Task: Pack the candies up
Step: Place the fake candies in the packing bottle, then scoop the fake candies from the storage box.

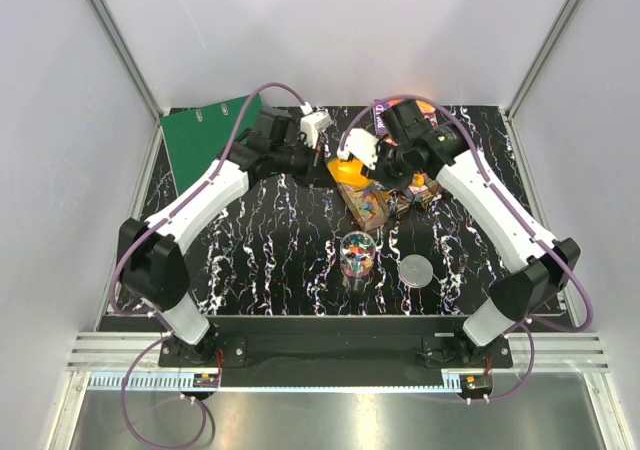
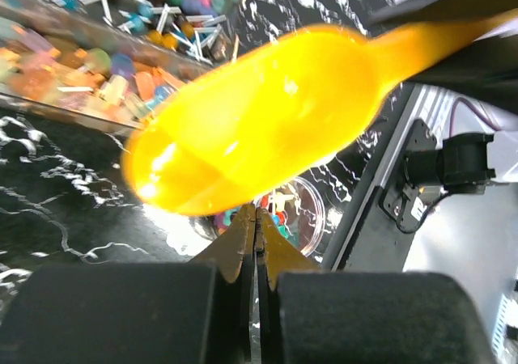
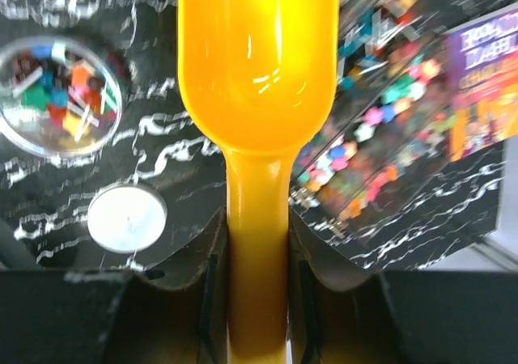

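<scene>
The candies (image 1: 366, 206) are many tiny multicoloured sweets lying in a clear oblong tray at mid-table; they also show in the left wrist view (image 2: 81, 65) and the right wrist view (image 3: 380, 121). More candies fill a clear round cup (image 1: 358, 255) in front of the tray, also in the right wrist view (image 3: 61, 97). My right gripper (image 3: 257, 243) is shut on the handle of the yellow scoop (image 3: 257, 57), held above the tray's far end (image 1: 345, 170). No candies show in the scoop. My left gripper (image 2: 257, 214) is shut and empty, right beside the scoop (image 2: 267, 113).
A white round lid (image 1: 416, 270) lies right of the cup. A green binder (image 1: 205, 135) lies at the back left. A purple printed package (image 3: 481, 81) sits at the table's back edge. The table's metal rail runs along the near edge (image 1: 330, 355).
</scene>
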Controlling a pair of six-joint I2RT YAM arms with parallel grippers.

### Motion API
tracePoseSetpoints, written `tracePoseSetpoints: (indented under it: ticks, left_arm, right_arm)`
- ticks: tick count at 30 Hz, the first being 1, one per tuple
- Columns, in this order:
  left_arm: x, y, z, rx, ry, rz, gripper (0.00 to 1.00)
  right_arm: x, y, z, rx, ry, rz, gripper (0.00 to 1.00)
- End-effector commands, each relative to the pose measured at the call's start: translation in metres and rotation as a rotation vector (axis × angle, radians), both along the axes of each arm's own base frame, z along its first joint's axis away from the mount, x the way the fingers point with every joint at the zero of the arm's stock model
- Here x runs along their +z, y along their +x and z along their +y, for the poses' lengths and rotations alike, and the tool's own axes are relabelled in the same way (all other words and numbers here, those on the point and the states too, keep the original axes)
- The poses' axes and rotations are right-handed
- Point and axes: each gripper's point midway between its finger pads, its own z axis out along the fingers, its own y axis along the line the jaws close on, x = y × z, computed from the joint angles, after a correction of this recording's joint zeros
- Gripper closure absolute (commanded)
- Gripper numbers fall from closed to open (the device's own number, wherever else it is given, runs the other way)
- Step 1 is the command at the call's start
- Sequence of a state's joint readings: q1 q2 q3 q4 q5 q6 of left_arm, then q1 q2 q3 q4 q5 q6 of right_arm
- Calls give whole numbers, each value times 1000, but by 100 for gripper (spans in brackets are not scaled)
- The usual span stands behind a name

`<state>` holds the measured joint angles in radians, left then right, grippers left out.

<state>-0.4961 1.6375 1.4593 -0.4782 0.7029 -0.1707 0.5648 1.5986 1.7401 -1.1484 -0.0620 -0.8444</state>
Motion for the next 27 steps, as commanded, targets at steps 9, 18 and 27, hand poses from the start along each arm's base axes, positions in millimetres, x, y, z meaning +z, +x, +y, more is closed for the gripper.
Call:
tracePoseSetpoints:
  ticks: [9,18,27]
  left_arm:
    - [7,20,-39,-30,-31,-23,100]
    - [53,2,-13,-39,-43,-176,100]
    - [70,2,-14,-28,-73,-226,100]
  right_arm:
    - [98,-27,34,-9,408,-128,100]
    - [47,-22,1,-132,239,-113,100]
    - [36,-15,3,-139,217,-95,100]
